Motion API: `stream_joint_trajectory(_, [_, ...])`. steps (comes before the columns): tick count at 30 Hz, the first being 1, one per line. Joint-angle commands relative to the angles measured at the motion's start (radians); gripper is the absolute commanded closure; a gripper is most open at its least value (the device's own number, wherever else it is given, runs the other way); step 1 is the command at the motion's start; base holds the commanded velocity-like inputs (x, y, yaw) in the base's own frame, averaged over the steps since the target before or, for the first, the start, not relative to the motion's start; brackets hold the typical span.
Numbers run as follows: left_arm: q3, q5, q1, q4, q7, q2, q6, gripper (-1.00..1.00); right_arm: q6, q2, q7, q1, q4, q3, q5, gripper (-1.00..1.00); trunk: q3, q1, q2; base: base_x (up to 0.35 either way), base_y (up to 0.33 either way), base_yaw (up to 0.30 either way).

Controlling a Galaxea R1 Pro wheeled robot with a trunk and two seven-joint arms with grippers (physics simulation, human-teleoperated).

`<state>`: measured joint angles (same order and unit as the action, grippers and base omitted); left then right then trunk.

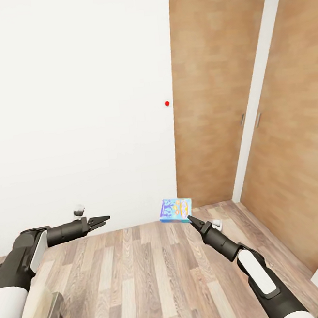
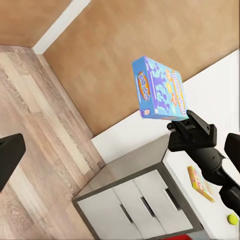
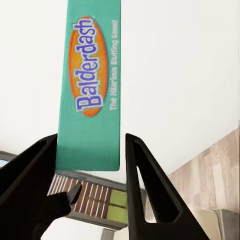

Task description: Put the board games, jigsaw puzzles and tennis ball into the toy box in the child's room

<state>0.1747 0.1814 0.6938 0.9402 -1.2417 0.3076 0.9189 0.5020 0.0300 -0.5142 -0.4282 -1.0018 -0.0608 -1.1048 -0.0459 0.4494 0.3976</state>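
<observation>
My right gripper is shut on a blue board game, holding it in the air above the wooden floor. In the left wrist view the same blue box stands on edge above the right gripper. The right wrist view shows its teal side, lettered Balderdash, clamped between the two black fingers. My left gripper hangs open with nothing in it, off to the left. Beyond, a jigsaw puzzle and the tennis ball lie on the white table.
A white wall with a small red dot faces me, with wooden wardrobe doors to its right. Wood-plank floor stretches below. A grey cabinet with drawers serves as the table.
</observation>
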Motion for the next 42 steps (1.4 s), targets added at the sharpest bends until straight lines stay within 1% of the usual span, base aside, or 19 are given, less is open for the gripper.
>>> stream_joint_trajectory(1, [0.0, 0.003, 0.0, 0.0, -0.001, 0.0, 0.007, -1.0, 0.006, 0.001, 0.0, -0.001, 0.0, -0.001, -0.012, 1.0, -0.002, 0.001, 0.002, 0.0, 0.0, -0.28])
stream_joint_trajectory(10, [0.0, 0.003, 0.0, 0.0, -0.001, 0.0, 0.008, -1.0, 0.007, 0.003, -0.001, -0.001, 0.0, 0.002, -0.012, 1.0, -0.002, 0.001, 0.002, 0.0, 0.01, -0.28])
stream_joint_trajectory(21, [-0.001, 0.003, 0.0, 0.0, -0.002, -0.002, 0.008, -1.0, 0.007, 0.005, -0.001, -0.001, 0.0, 0.003, -0.012, 1.0, -0.002, 0.001, 0.002, 0.0, 0.196, -0.28])
stream_joint_trajectory(33, [-0.001, 0.003, 0.0, 0.0, -0.001, -0.004, 0.008, -1.0, 0.007, 0.005, -0.001, -0.001, 0.0, 0.003, -0.012, 1.0, -0.002, 0.001, 0.002, 0.0, 0.014, -0.28])
stream_joint_trajectory(42, [-0.001, 0.004, 0.0, 0.0, -0.001, -0.005, 0.008, -1.0, 0.007, 0.003, -0.001, -0.001, 0.0, 0.003, -0.012, 1.0, -0.002, 0.001, 0.002, 0.0, 0.092, -0.28])
